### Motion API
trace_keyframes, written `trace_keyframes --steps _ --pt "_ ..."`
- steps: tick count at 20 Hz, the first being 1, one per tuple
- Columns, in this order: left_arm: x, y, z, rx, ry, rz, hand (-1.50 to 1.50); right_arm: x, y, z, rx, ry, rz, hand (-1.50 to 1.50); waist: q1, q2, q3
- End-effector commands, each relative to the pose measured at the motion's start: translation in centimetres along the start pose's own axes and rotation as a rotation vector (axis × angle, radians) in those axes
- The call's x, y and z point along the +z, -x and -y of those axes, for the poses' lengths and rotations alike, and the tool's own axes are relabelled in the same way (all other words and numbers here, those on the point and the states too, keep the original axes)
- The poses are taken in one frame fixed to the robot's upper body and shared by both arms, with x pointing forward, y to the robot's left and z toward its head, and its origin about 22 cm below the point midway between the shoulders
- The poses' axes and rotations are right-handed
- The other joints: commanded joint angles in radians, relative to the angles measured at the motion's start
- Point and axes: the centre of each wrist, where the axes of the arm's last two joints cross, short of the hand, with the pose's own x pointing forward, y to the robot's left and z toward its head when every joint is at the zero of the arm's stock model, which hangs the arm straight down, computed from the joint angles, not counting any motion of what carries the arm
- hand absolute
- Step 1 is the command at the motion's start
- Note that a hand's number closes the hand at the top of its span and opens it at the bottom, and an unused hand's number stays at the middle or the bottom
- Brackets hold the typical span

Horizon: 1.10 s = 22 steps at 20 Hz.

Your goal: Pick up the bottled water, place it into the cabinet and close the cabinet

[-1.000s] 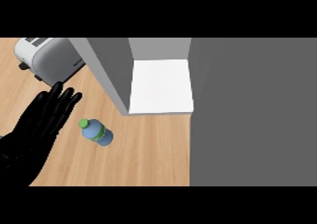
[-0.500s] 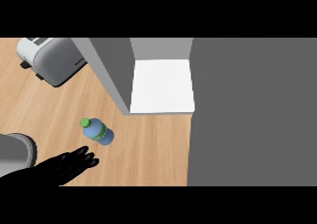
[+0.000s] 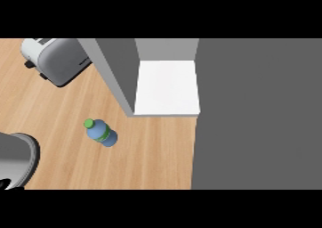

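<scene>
The bottled water [image 3: 100, 132] is a small blue bottle with a green cap, standing on the wooden counter [image 3: 52, 116], left of the cabinet. The cabinet [image 3: 167, 87] stands open, showing a white shelf floor, and its grey door [image 3: 116, 71] swings out toward me on the right. A silver-grey object with a dark rim fills the lower left corner, well left of and below the bottle. Only a black sliver of my left hand [image 3: 2, 184] shows at the picture's edge. My right hand is out of sight.
A silver toaster [image 3: 55, 60] sits at the back left of the counter. A broad grey cabinet surface [image 3: 262, 116] takes up the whole right side. Bare wood lies between the bottle and the silver-grey object.
My left hand has drawn back from beside the bottle toward the lower left, leaving only a sliver of it in view. The bottle has not moved.
</scene>
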Motion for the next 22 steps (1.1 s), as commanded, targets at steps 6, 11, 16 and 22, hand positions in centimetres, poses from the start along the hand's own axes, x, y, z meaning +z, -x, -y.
trace_keyframes --steps 6,11,16,22 --pt "2.1 -2.9 -0.7 -0.002 -0.007 0.004 -1.50 2.1 -3.8 -0.1 -0.068 -0.022 0.067 -1.50 0.000 0.001 0.000" --pt "3.1 -3.1 -0.5 0.013 -0.044 -0.045 -1.50 3.3 -4.8 -0.5 -0.059 -0.028 0.041 -1.50 -0.006 -0.002 -0.001" --pt "4.2 -3.7 -1.3 -0.010 -0.127 -0.024 -1.50 3.6 -5.1 -0.5 -0.072 -0.046 0.055 -1.50 -0.017 -0.002 -0.001" --pt "5.0 -1.9 -2.7 -0.047 -0.207 -0.007 -1.50 3.6 -3.8 0.1 -0.094 -0.034 0.058 -1.50 -0.024 0.002 -0.001"
